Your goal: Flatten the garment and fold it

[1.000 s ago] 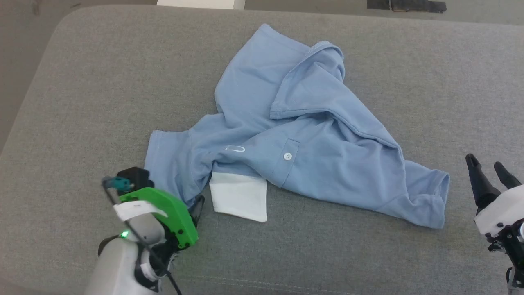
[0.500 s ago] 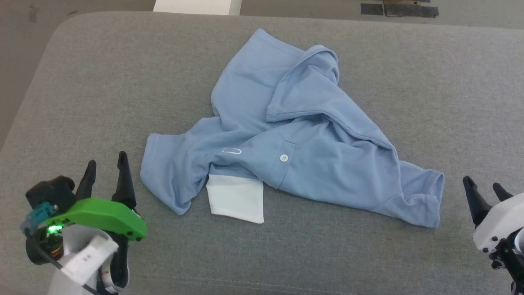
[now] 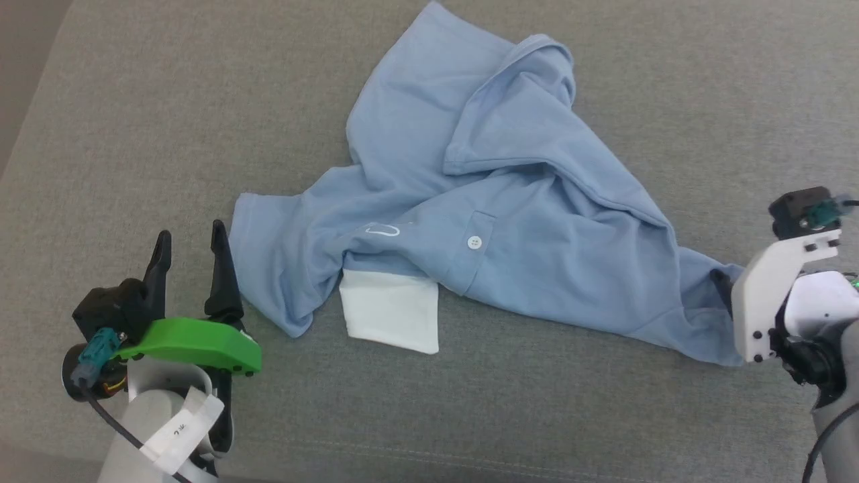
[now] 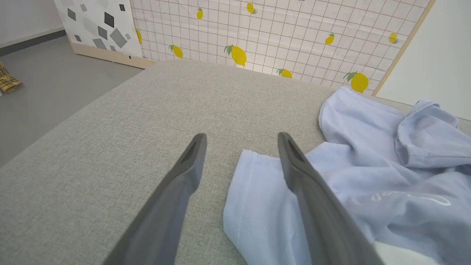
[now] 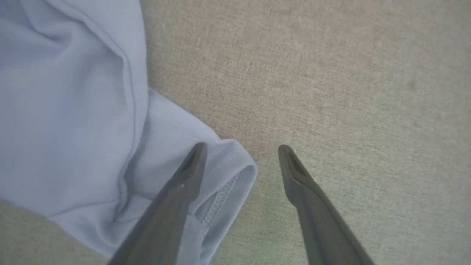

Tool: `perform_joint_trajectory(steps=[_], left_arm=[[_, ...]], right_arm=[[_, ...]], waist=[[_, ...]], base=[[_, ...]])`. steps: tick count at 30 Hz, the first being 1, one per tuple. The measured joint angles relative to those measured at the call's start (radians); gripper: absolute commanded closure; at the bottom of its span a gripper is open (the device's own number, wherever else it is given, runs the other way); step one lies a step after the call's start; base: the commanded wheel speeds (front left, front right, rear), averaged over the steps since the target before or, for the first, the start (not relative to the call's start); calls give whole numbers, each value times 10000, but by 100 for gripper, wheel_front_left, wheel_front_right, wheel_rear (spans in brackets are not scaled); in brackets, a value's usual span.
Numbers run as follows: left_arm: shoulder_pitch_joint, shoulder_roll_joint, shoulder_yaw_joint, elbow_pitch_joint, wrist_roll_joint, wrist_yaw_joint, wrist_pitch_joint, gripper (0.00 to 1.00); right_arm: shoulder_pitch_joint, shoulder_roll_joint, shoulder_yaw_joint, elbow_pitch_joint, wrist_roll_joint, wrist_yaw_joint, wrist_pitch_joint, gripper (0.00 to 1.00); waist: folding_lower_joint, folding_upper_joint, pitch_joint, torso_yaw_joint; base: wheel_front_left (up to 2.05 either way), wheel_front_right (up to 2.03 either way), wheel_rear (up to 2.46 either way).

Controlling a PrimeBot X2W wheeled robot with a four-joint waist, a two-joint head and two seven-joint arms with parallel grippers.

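The surface is a big grey upholstered cushion (image 3: 134, 134), woven fabric with a seam running along the near edge. Past its far edge, the left wrist view shows a grid-print panel with lemons (image 4: 276, 33), another panel with grey geometric shapes (image 4: 99, 25), a grey floor (image 4: 44, 84) and a scrap of yellow plaid cloth (image 4: 6, 79) at the very edge.

The light blue polo shirt (image 3: 510, 221) lies crumpled across the middle of the cushion, nowhere near flat. The body is bunched and folded over itself, the white collar (image 3: 389, 315) pokes out on the near side, and the white button (image 3: 475, 242) and small cursive logo (image 3: 382, 231) face up.

The left gripper (image 3: 190, 231) sits at the shirt's left sleeve (image 3: 262, 235), spread wide and holding nothing. Its inner finger is right beside the sleeve hem and the other is over bare cushion.

The right gripper (image 5: 241, 149) is at the opposite end, also spread wide and empty. One finger is over the open cuff of the right sleeve (image 5: 176, 136) and the other is over plain cushion. I can't tell if it's actually touching the fabric. In the head view its white mount (image 3: 765, 295) hides most of the fingers.

Nothing else lies on the cushion near either sleeve.
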Motion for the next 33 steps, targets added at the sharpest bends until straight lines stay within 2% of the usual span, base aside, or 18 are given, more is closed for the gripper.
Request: perform_joint_trajectory(steps=[5,6,7,8,13,20,24,26,27,30,33], left_arm=[[-59,-21,-29,209,75,0,-81,0],[-59,-21,-29,251,75,0,-81,0],[-60,-21,-31,265,75,0,-82,0],[-62,-21,-33,276,75,0,-84,0],[-158,-21,-77,322,75,2,-94,0],[-484,-13,-184,337,73,-2,-81,0],[-630,-19,-318,410,71,-46,-38,0],[-660,-23,-376,462,69,-79,-36,0],[-661,-29,-389,495,69,-81,-36,0],[-659,-29,-391,631,65,-82,-21,0],[-646,-21,-426,725,54,-86,54,0]], right_arm=[[-229,-422,780,380,261,-2,915,0],[-314,-535,863,366,376,-2,1126,56],[-349,-602,901,341,439,-2,1200,95],[-377,-648,915,328,527,0,1285,100],[-569,-894,711,305,867,8,1770,100],[-1324,-1893,-1260,826,230,6,1977,100],[-1576,-1852,-2236,1329,-307,6,2034,100],[-1575,-1618,-2583,1492,-466,6,1837,100],[-1576,-1509,-2679,1521,-512,6,1672,0],[-1576,-1091,-2987,1567,-508,6,917,0],[-1591,-755,-3377,1333,-334,6,-362,0]], waist=[[0,0,235,204],[0,0,272,228],[0,0,297,241],[0,0,318,249],[0,0,314,194],[0,0,431,181],[0,0,552,239],[0,1,588,285],[0,0,587,303],[0,0,519,308],[0,0,359,290]], base=[[0,0,0],[0,0,0],[0,0,0],[0,0,0],[0,0,0],[0,0,0],[0,0,0],[0,0,0],[0,0,0],[0,0,0],[0,0,0]])
